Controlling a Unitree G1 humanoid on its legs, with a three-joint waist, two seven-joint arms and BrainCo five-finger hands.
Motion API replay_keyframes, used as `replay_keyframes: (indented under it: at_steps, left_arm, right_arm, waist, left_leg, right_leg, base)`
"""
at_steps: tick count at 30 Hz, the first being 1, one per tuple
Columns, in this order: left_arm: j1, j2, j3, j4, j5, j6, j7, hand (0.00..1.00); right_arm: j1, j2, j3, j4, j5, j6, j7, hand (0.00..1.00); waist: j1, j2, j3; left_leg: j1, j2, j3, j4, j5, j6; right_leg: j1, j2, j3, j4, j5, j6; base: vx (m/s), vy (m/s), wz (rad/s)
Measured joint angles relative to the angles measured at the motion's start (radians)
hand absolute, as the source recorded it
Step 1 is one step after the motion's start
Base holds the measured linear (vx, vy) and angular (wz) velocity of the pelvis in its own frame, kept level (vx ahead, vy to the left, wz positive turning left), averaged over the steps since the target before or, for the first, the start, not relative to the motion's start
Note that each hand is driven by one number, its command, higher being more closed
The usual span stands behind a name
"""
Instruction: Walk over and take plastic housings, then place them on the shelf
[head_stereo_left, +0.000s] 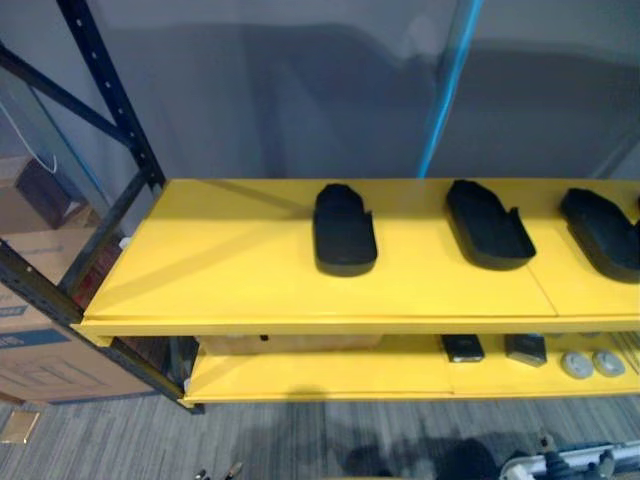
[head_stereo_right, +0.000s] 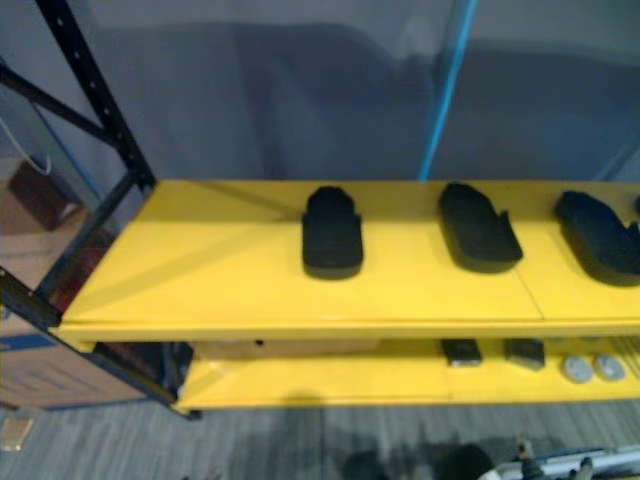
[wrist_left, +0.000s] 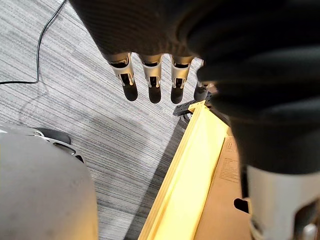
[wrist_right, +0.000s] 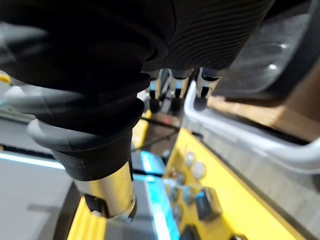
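Note:
Four black plastic housings lie in a row on the yellow upper shelf (head_stereo_left: 220, 260): one in the middle (head_stereo_left: 344, 230), one to its right (head_stereo_left: 488, 225), and two at the right edge (head_stereo_left: 603, 232), cut off by the picture. My left hand (wrist_left: 154, 80) hangs over the grey carpet beside the shelf's yellow edge (wrist_left: 190, 175), fingers straight and holding nothing. My right hand (wrist_right: 172, 92) hangs low near the lower shelf (wrist_right: 225, 195), fingers relaxed and empty.
The lower shelf (head_stereo_left: 320, 375) carries two small black boxes (head_stereo_left: 463, 348) and several round silver discs (head_stereo_left: 576, 364). A black rack upright (head_stereo_left: 110, 95) and cardboard boxes (head_stereo_left: 40, 340) stand at the left. A blue post (head_stereo_left: 445, 90) rises behind the shelf.

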Motion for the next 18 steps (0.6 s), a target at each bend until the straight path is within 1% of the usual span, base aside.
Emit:
replay_keyframes:
  at_steps: [4,6,9,10,11,12,13,14,15,16,17,18]
  left_arm:
    - [-0.01,0.012,-0.007,-0.005,0.048,0.022,-0.007,0.0]
    - [-0.017,0.025,-0.028,-0.005,0.071,0.039,-0.021,0.0]
    - [-0.026,0.039,-0.044,-0.005,0.088,0.056,-0.037,0.0]
    - [-0.035,0.041,-0.044,-0.006,0.087,0.056,-0.038,0.0]
    - [-0.05,0.048,-0.043,-0.006,0.084,0.056,-0.039,0.0]
    - [-0.055,0.052,-0.043,-0.005,0.077,0.056,-0.038,0.0]
    - [-0.059,0.052,-0.044,-0.005,0.076,0.055,-0.038,0.0]
    - [-0.063,0.046,-0.046,-0.005,0.068,0.048,-0.037,0.0]
    - [-0.063,0.043,-0.051,-0.004,0.065,0.044,-0.036,0.0]
    - [-0.064,0.035,-0.088,-0.004,0.039,0.034,-0.036,0.0]
    - [-0.07,0.033,-0.117,-0.005,0.031,0.026,-0.036,0.0]
    - [-0.094,0.04,-0.143,-0.006,0.031,0.011,-0.035,0.0]
  right_arm:
    - [-0.029,0.002,0.013,0.065,0.008,-0.019,0.033,0.0]
    - [-0.043,0.002,0.023,0.073,0.007,-0.019,0.041,0.0]
    - [-0.077,-0.006,0.075,0.082,-0.016,-0.02,0.063,0.0]
    - [-0.095,-0.011,0.093,0.083,-0.039,-0.02,0.071,0.0]
    - [-0.122,-0.021,0.123,0.086,-0.053,-0.021,0.086,0.0]
    - [-0.144,-0.04,0.155,0.094,-0.06,-0.021,0.1,0.0]
    - [-0.168,-0.066,0.192,0.099,-0.072,-0.021,0.108,0.0]
    - [-0.212,-0.103,0.238,0.101,-0.073,-0.021,0.126,0.0]
    - [-0.229,-0.121,0.252,0.102,-0.075,-0.021,0.133,0.0]
    - [-0.261,-0.155,0.277,0.109,-0.094,-0.021,0.146,0.0]
    - [-0.29,-0.167,0.288,0.109,-0.117,-0.021,0.154,0.0]
    - [-0.321,-0.171,0.306,0.106,-0.142,-0.021,0.167,0.0]
  waist:
    - [0.01,-0.006,-0.003]
    - [0.01,-0.006,-0.003]
    - [0.01,-0.004,0.001]
    - [0.011,-0.002,0.015]
    - [0.014,-0.01,0.041]
    - [0.02,-0.011,0.048]
    - [0.025,-0.011,0.054]
    - [0.036,-0.005,0.064]
    - [0.041,0.008,0.066]
    - [0.055,0.043,0.066]
    - [0.055,0.057,0.068]
    - [0.053,0.059,0.082]
  left_leg:
    - [0.0,0.009,0.022,0.0,-0.004,-0.006]
    - [0.0,0.015,0.03,0.001,-0.009,-0.013]
    - [0.003,0.034,0.079,0.014,-0.02,-0.031]
    - [-0.003,0.04,0.082,0.047,-0.03,-0.032]
    - [-0.016,0.044,0.071,0.112,-0.042,-0.022]
    - [-0.04,0.046,0.037,0.179,-0.052,-0.006]
    - [-0.077,0.043,-0.019,0.262,-0.067,0.02]
    - [-0.131,0.031,-0.107,0.355,-0.102,0.05]
    - [-0.141,0.018,-0.164,0.361,-0.119,0.063]
    - [-0.136,0.005,-0.243,0.348,-0.15,0.069]
    - [-0.133,0.0,-0.252,0.326,-0.163,0.053]
    - [-0.14,-0.014,-0.245,0.306,-0.163,0.053]
  right_leg:
    - [-0.006,0.008,0.004,-0.004,0.002,0.003]
    - [-0.008,0.016,0.01,-0.01,0.003,0.004]
    - [-0.044,0.047,0.067,-0.009,0.01,-0.003]
    - [-0.05,0.057,0.09,-0.008,0.015,-0.006]
    - [-0.053,0.071,0.128,-0.001,0.017,-0.009]
    - [-0.062,0.075,0.158,0.006,0.021,-0.013]
    - [-0.079,0.078,0.198,0.017,0.023,-0.013]
    - [-0.103,0.078,0.253,0.027,0.029,-0.01]
    - [-0.116,0.087,0.281,0.026,0.035,-0.007]
    - [-0.145,0.114,0.335,0.024,0.052,0.003]
    - [-0.172,0.129,0.344,0.023,0.069,0.003]
    - [-0.2,0.123,0.327,0.023,0.088,0.001]
  base:
    - [0.02,-0.028,-0.1]
    - [0.05,-0.043,-0.17]
    - [0.07,-0.049,-0.52]
    - [0.08,-0.046,-0.76]
    - [0.07,-0.085,-0.84]
    - [0.04,-0.118,-1.01]
    - [0.0,-0.002,-1.24]
    - [-0.03,0.064,-1.26]
    - [-0.06,0.165,-1.53]
    - [-0.06,0.083,-1.32]
    - [-0.08,0.077,-1.34]
    - [-0.09,0.045,-0.93]
